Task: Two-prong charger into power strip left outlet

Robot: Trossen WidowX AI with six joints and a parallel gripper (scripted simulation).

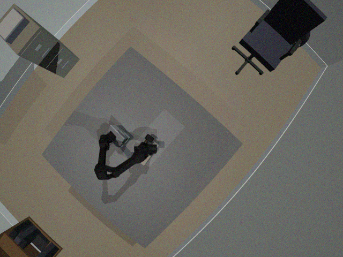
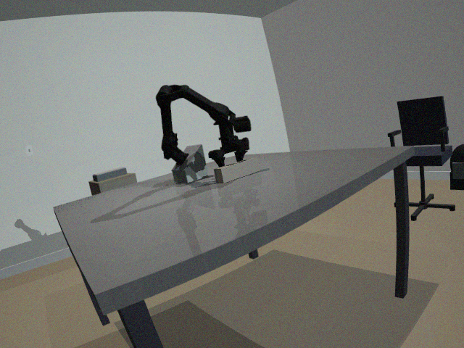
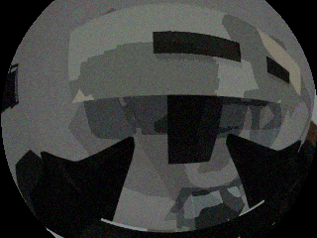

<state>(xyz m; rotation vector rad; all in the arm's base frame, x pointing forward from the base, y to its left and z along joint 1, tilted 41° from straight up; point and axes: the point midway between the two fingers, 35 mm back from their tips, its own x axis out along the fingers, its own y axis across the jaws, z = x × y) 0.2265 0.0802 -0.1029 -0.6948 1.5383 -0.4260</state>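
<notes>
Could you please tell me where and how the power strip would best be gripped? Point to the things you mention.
Probably mid-length on the power strip (image 1: 146,159) (image 2: 239,171) (image 3: 114,64), from above: it lies as a long, low block with a narrower width. The pincer (image 1: 150,143) (image 2: 230,162) (image 3: 182,141) spreads lengthwise, so a quarter turn should suit the long sides.

Grey table (image 1: 193,166) (image 2: 318,180) stands on a tan floor (image 1: 180,41) (image 2: 337,243); its surface shows shadows and faint reflections. Dark office chair (image 1: 266,44) (image 2: 422,123) noted beyond one side. Pale wall (image 2: 93,75) meets a greyer wall (image 2: 356,67) at a corner. Drawer cabinet (image 1: 33,55) and brown shelf unit (image 1: 45,231) observed. Light subdued.
</notes>
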